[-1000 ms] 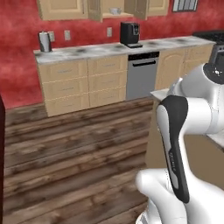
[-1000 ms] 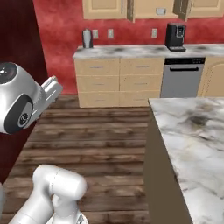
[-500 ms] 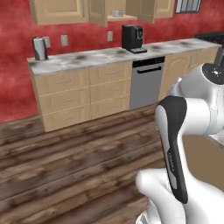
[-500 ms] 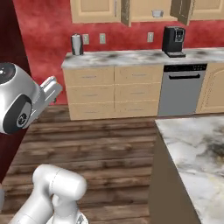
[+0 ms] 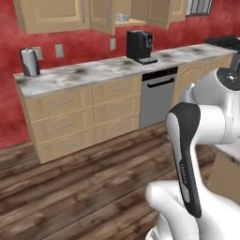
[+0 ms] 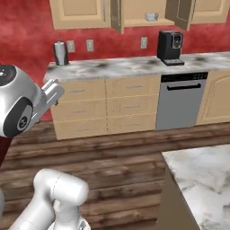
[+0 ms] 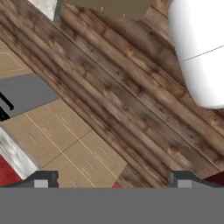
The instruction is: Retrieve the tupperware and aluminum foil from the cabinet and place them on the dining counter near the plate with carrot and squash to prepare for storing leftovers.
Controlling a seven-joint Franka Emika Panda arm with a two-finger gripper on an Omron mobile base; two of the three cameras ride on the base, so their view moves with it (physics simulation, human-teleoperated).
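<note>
The tan wall cabinet [image 5: 101,14] [image 6: 116,14] hangs above the wall counter with its two middle doors swung open. On its shelf sits a small grey container, the tupperware [image 5: 123,17] [image 6: 152,16]. The aluminum foil, the plate, the carrot and the squash are out of view. A corner of the marble dining counter [image 6: 202,173] shows at lower right, and its tan side [image 7: 109,6] appears in the hand view. My gripper [image 7: 113,178] is open, nothing between its fingertips [image 7: 41,179], and it points down at the wood floor, far from the cabinet.
The wall counter [image 5: 89,70] carries a black coffee machine [image 5: 140,46] [image 6: 170,47] and a silver canister [image 5: 29,62] [image 6: 59,53]. A grey dishwasher [image 5: 159,96] [image 6: 182,101] stands between the drawer units [image 7: 65,131] and an arched-door cabinet. Wood floor [image 5: 84,187] lies between the base and the counter.
The whole picture has shifted: the base has driven nearer the wall counter, so counter and cabinet loom larger. The arm keeps its pose and the gripper stays open.
</note>
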